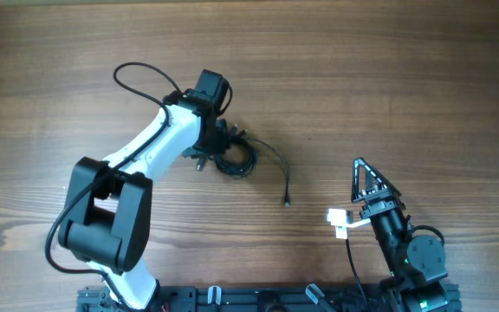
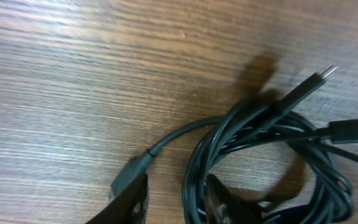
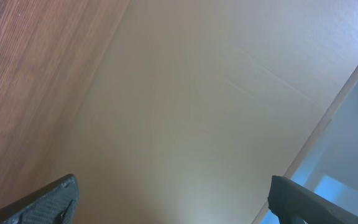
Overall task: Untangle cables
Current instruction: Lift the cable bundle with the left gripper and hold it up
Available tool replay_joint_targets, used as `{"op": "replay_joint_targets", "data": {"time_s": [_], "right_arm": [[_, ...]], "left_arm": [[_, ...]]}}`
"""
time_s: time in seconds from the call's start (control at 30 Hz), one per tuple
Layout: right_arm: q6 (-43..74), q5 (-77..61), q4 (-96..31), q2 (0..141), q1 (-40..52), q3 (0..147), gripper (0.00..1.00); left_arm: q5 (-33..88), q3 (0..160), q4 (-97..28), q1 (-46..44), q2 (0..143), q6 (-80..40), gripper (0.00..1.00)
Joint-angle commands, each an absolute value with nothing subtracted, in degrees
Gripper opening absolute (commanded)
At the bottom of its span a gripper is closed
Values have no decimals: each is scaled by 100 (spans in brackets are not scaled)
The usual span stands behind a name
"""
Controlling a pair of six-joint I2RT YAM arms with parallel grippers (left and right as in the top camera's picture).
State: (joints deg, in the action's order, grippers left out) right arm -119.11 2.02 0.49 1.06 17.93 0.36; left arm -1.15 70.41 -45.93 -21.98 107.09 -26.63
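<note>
The cables (image 1: 236, 160) are thin black wires coiled in a small knot at the middle of the wooden table, with one loose tail ending in a plug (image 1: 286, 201). In the left wrist view the coil (image 2: 253, 134) lies flat with plug ends sticking out (image 2: 319, 79). My left gripper (image 1: 217, 152) is down at the coil's left side. Its fingers (image 2: 178, 186) are closing and straddle some coil strands, with another plug (image 2: 129, 177) by the left finger. My right gripper (image 1: 366, 178) is open and empty at the lower right, well away from the cables. Its wrist view (image 3: 173, 186) shows only table edge and wall.
The thicker black cable (image 1: 137, 74) of the left arm loops over the table behind that arm. A white tag (image 1: 338, 221) sticks out beside the right arm. The arm bases stand at the table's front edge (image 1: 258, 299).
</note>
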Motion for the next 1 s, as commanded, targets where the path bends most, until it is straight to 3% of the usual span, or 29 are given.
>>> {"op": "replay_joint_targets", "data": {"time_s": [0.0,0.3,0.4,0.53,0.73,0.97], "right_arm": [[-12149,252,64,80,1815,32,100],[-12149,255,64,80,1815,32,100],[-12147,252,64,80,1815,32,100],[-12147,255,64,80,1815,32,100],[-12149,255,64,80,1815,32,100],[-12149,252,64,80,1815,32,100]], "left_arm": [[54,6853,-4399,-2342,10901,-2567,29],[-360,6851,-4219,-2335,10921,-2569,24],[-357,6851,-4143,-2335,10938,-2574,4],[-353,6873,-4093,-2335,10903,-2742,4],[-331,7406,-4960,-2335,9911,-2799,4],[-327,7406,-5092,-2335,8477,-4265,4]]}}
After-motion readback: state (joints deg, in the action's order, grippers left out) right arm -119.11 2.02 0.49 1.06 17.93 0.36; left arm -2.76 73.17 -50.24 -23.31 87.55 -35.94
